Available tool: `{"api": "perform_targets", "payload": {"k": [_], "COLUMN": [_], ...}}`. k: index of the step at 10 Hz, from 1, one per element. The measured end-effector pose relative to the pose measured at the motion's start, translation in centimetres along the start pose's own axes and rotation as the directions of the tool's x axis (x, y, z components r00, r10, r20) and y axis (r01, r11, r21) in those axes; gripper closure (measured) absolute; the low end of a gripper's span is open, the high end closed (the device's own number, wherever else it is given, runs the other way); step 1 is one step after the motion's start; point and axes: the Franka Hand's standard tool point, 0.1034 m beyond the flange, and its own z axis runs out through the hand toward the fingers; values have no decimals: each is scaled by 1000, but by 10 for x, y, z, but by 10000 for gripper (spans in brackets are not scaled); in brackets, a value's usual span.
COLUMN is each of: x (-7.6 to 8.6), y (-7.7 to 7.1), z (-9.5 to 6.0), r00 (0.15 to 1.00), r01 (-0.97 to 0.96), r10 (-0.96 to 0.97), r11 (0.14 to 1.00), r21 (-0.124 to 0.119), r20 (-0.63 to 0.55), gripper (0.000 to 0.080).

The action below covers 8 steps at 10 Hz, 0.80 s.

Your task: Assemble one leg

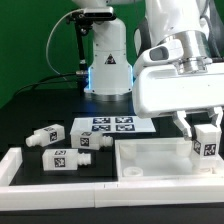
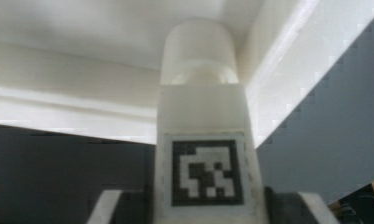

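My gripper (image 1: pixel 204 128) is shut on a leg (image 1: pixel 207 146), a small white block with a black-and-white tag. It holds the leg upright over the right end of the large white panel with raised rims (image 1: pixel 150 160). In the wrist view the leg (image 2: pixel 205 120) runs between my fingers (image 2: pixel 123 206), its tag faces the camera and its round peg (image 2: pixel 202 55) points at the panel's white surface (image 2: pixel 77 80). I cannot tell whether the peg touches the panel. Three more legs (image 1: pixel 45 135) (image 1: pixel 86 140) (image 1: pixel 58 158) lie on the table at the exterior view's left.
The marker board (image 1: pixel 110 126) lies behind the panel, in front of the robot base (image 1: pixel 108 65). A low white rim (image 1: pixel 20 165) runs along the table's front and left side. The tabletop is black.
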Motion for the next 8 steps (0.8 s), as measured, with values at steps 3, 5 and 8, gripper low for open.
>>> {"api": "perform_targets", "payload": {"k": [3, 5, 8], "x": [-2, 9, 16], "y": [-1, 8, -5], "z": [0, -8, -7], "r00": [998, 989, 909], "r01": [0, -17, -163], "r10": [-1, 15, 148], "r11": [1000, 1000, 987], "r21": [9, 13, 4], "r20": [56, 146, 389], "gripper": [286, 177, 155]}}
